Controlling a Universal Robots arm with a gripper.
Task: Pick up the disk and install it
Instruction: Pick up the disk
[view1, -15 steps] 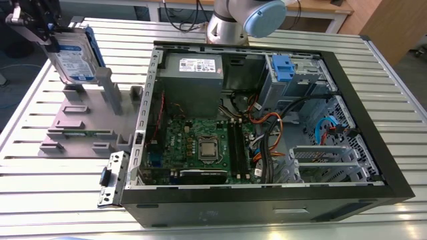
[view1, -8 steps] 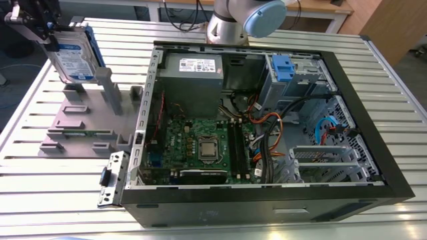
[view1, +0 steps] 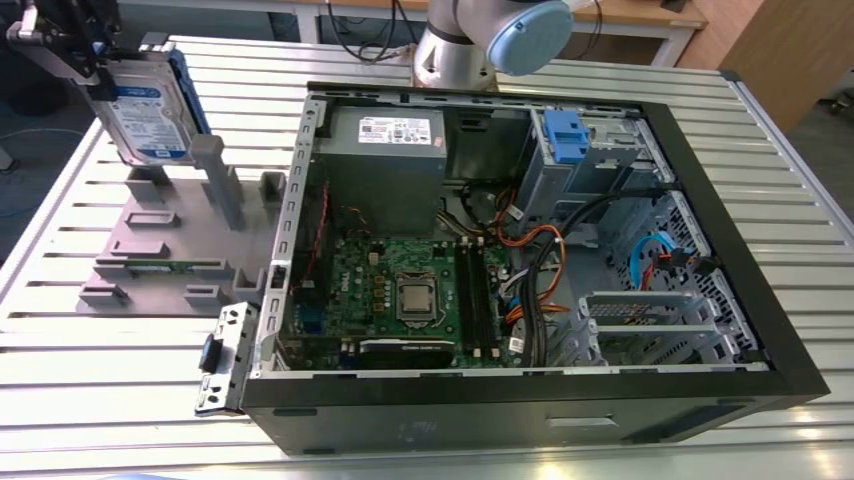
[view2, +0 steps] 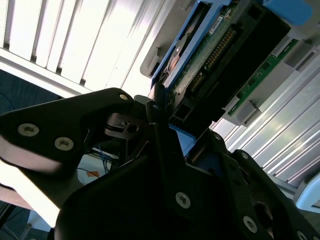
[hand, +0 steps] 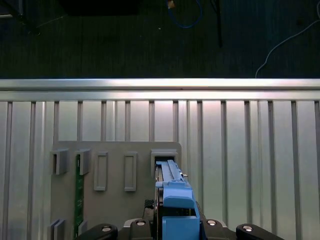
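disk clamped in my gripper, above the grey fixture

exterior view: my gripper (view1: 91, 62) is at the far upper corner on the exterior view's left, clenched on the top end of the disk (view1: 144, 110). the disk hangs below it almost upright, slightly tilted, label facing the camera and its blue bracket along the far edge. it sits over the grey fixture plate (view1: 154, 240), beside the open computer case (view1: 467, 410) on the slatted table (view1: 107, 400).

second wrist view: the gripper (view2: 167, 127) grips the end of the disk (view2: 215, 55), whose green circuit-board face and blue frame run away from me.

first wrist view: the disk (hand: 175, 197) is edge-on, straight out from the gripper (hand: 173, 230), in line with a slot (hand: 162, 159) in the fixture plate (hand: 115, 150).
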